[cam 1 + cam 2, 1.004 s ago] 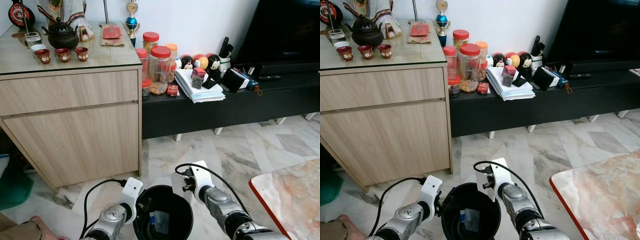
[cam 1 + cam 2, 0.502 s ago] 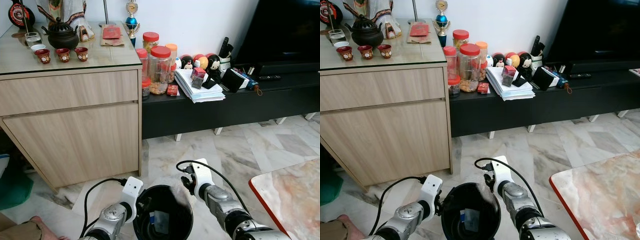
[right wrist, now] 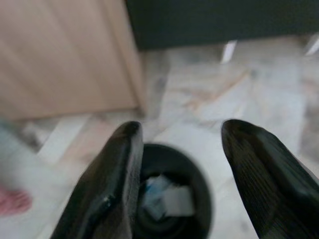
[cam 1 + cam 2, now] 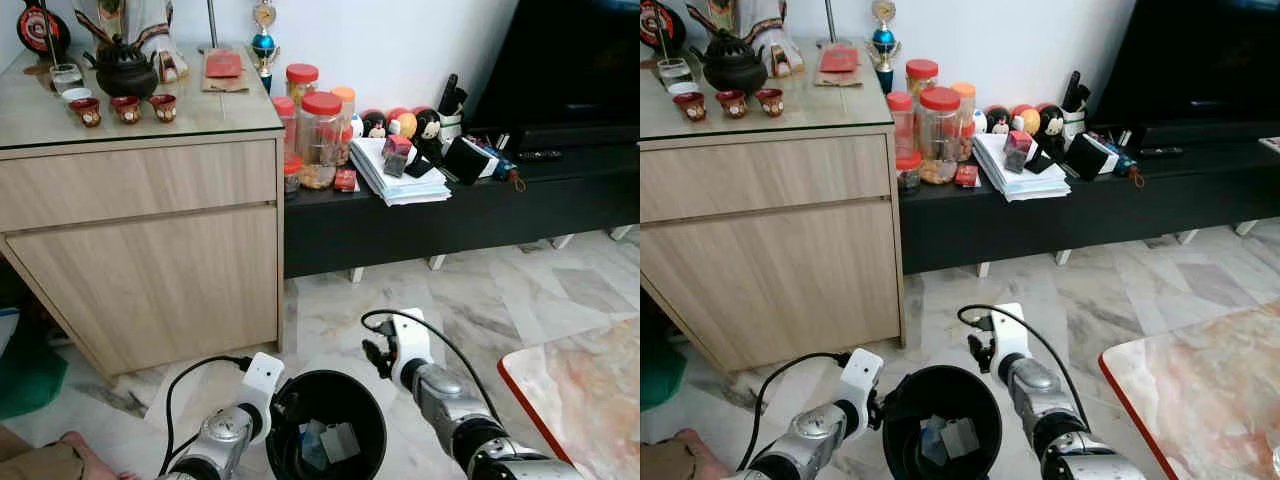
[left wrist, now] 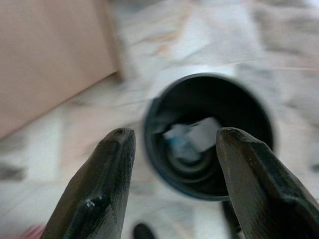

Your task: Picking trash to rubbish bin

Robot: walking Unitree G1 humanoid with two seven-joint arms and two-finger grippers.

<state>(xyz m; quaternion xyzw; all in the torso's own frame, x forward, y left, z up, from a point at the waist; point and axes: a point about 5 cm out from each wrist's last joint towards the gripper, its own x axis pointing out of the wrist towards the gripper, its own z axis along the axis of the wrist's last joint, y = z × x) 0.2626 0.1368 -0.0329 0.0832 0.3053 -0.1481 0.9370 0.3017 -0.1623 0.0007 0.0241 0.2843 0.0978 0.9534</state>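
Rubbish bin [image 4: 325, 440] on a marble floor [image 4: 480, 300], trash [image 4: 338, 442] inside.
Left gripper [image 5: 172, 186] and right gripper [image 3: 184, 174] hover above it, both spread wide, empty, before a wooden cabinet [image 4: 140, 250].

Living room corner, daylit, white wall [image 4: 400, 40].
Grey-veined marble floor [image 4: 480, 300]; light wooden cabinet [image 4: 150, 250] with glass top; low black TV bench [image 4: 450, 215]; red-edged marble table [image 4: 590, 400].

Rubbish bin [image 4: 326, 390]: near rim cut by frame edge. Contents [image 4: 330, 443]: blurred, unidentifiable. Bare foot [image 4: 85, 458], near left: partly cropped.
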